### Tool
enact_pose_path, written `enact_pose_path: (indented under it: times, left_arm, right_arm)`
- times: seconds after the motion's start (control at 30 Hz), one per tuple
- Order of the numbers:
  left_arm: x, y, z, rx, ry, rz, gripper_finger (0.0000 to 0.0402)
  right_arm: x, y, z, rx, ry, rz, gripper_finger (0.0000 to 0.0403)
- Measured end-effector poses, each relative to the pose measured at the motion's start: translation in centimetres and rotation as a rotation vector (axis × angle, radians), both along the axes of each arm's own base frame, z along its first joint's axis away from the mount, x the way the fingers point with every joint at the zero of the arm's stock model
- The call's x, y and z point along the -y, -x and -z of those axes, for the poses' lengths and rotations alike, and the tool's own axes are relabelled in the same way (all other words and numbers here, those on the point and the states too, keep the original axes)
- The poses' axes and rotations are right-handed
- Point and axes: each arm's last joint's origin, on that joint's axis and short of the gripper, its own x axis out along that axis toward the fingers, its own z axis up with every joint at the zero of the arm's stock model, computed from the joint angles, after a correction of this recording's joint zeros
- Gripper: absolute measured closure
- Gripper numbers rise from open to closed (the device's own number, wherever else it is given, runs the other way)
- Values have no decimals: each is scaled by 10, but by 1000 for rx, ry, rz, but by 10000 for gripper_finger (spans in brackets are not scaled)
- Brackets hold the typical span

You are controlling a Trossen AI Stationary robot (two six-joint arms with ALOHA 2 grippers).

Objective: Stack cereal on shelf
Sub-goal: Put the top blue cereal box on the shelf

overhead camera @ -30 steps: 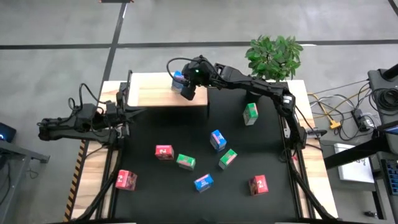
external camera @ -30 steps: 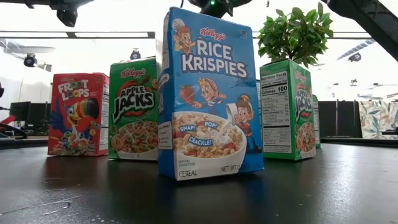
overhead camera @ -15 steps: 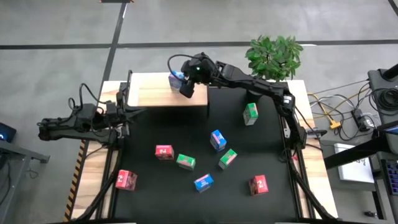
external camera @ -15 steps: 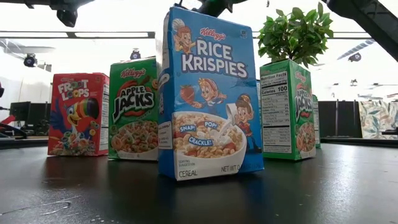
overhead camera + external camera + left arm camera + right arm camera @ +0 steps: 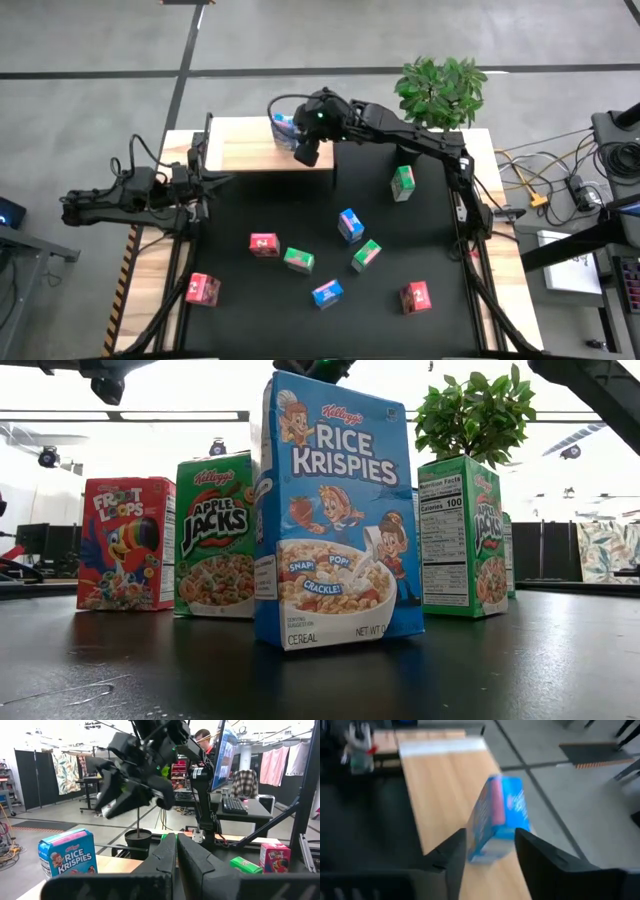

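Left gripper [image 5: 176, 865] idle at table's left edge, fingers pressed together. Shelf [image 5: 240, 145] carries one upright blue box [image 5: 283, 127], Rice Krispies front. Right gripper [image 5: 306, 150] just beside it, fingers spread, box free. Placement step looks complete; next, fetch another box from the mat [image 5: 250, 300].

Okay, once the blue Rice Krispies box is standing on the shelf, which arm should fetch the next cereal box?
Probably the right. Its open gripper is over the shelf by the Rice Krispies box, with the green box near its side. The left gripper waits shut at the mat's left edge.
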Motion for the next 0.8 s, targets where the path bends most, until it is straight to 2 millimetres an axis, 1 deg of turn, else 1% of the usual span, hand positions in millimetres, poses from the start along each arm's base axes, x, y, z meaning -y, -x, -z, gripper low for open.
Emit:
enact_pose_path:
  times: [0.13,0.23,0.33,0.5,0.67,0.8]
  left_arm:
    - [0,0,0,-2,0,0,402]
    - [0,0,0,-2,0,0,402]
    - [0,0,0,-2,0,0,402]
    - [0,0,0,-3,0,0,402]
    - [0,0,0,-4,0,0,402]
    - [0,0,0,-4,0,0,402]
  right_arm:
    - [1,2,13,-83,-29,15,312]
    - [3,-2,31,-118,-39,18,353]
    - [5,-8,47,-127,-34,12,385]
    - [10,-17,62,-95,54,52,393]
    - [16,-23,71,-51,145,72,394]
    - [21,-28,74,22,188,70,394]
